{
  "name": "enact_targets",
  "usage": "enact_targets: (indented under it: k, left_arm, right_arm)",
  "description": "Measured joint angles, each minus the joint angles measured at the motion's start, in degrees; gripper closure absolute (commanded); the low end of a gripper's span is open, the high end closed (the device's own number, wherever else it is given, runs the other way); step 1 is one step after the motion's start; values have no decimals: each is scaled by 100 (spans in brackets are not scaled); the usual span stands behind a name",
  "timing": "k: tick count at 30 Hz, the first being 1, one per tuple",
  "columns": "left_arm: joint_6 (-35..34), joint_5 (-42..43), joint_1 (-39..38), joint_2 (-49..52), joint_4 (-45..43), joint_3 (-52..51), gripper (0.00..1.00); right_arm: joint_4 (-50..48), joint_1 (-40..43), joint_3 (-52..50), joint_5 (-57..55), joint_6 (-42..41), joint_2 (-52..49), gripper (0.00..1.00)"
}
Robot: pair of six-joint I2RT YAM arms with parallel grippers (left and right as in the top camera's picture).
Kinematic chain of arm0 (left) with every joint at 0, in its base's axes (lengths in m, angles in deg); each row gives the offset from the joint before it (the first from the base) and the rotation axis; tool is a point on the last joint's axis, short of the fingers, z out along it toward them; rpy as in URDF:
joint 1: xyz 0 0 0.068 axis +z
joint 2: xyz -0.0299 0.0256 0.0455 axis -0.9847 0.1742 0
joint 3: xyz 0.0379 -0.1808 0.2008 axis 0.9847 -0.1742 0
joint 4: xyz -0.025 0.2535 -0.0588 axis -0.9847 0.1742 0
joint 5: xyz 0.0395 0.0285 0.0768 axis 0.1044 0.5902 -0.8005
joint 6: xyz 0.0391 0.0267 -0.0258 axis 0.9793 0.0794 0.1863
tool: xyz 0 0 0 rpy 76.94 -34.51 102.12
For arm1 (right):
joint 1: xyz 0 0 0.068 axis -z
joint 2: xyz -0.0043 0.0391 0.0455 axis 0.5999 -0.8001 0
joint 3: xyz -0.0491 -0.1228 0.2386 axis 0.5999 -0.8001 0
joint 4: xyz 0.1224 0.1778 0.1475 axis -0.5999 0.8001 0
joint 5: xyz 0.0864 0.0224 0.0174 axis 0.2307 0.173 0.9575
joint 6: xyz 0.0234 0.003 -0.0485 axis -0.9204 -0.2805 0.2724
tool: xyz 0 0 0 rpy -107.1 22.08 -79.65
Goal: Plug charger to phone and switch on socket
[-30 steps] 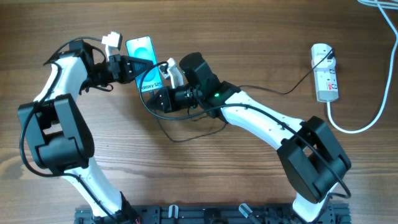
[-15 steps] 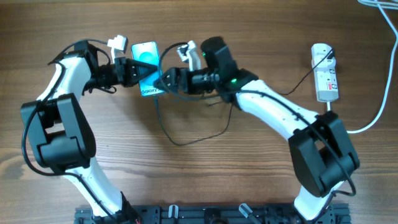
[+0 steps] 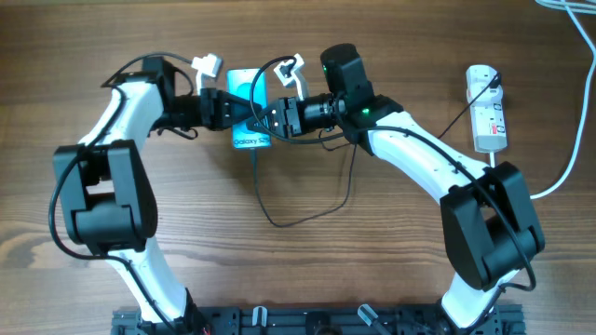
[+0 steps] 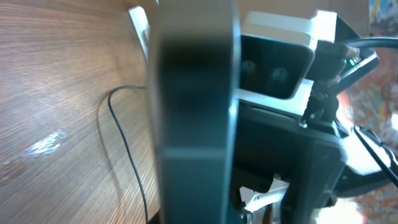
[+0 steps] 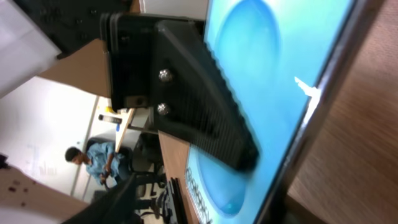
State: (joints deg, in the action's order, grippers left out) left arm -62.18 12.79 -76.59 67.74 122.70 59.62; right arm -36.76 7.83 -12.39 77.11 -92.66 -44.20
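Wood-grain worktop [image 3: 307, 270] fills the overhead view. Thick white cord [image 3: 562, 182] loops at 3 o'clock and runs off the right edge, with another white stretch in the 1 o'clock corner. Black rail [image 3: 307, 323] along the 6 o'clock edge. Right wrist view: seated person in blue [image 5: 93, 163] at 8 o'clock, far back.

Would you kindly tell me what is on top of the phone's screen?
A black ribbed finger of the left pincer presses across the blue screen of the phone. The opposite finger, behind the phone, is hidden.
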Motion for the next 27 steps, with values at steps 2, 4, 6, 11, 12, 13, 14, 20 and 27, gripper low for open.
enact_targets:
  k: [2, 4, 6, 11, 12, 13, 14, 20, 27]
  left_arm:
    - [-4, 22, -55, 0, -44, 0, 96]
    - [-2, 55, -55, 0, -46, 0, 96]
    - [-2, 98, -55, 0, -44, 0, 96]
    - [120, 310, -37, 0, -92, -4, 96]
    - [160, 372, -37, 0, -96, -4, 96]
    - [168, 382, -37, 0, -101, -4, 96]
    - [186, 396, -37, 0, -103, -4, 96]
    - [212, 396, -37, 0, -103, -4, 96]
    - [212, 398, -39, 0, -94, -4, 96]
  right_arm:
    - [136, 11, 0, -55, 98, 0, 65]
    - [232, 11, 0, -127, 129, 0, 76]
    - [317, 13, 0, -210, 162, 0, 81]
    - [302, 70, 7, -136, 160, 0, 93]
    - [286, 87, 9, -81, 168, 0, 93]
    - [282, 96, 11, -57, 186, 0, 94]
    - [282, 96, 11, -57, 188, 0, 95]
    - [284, 96, 11, -55, 297, 0, 95]
    - [286, 103, 11, -13, 313, 0, 95]
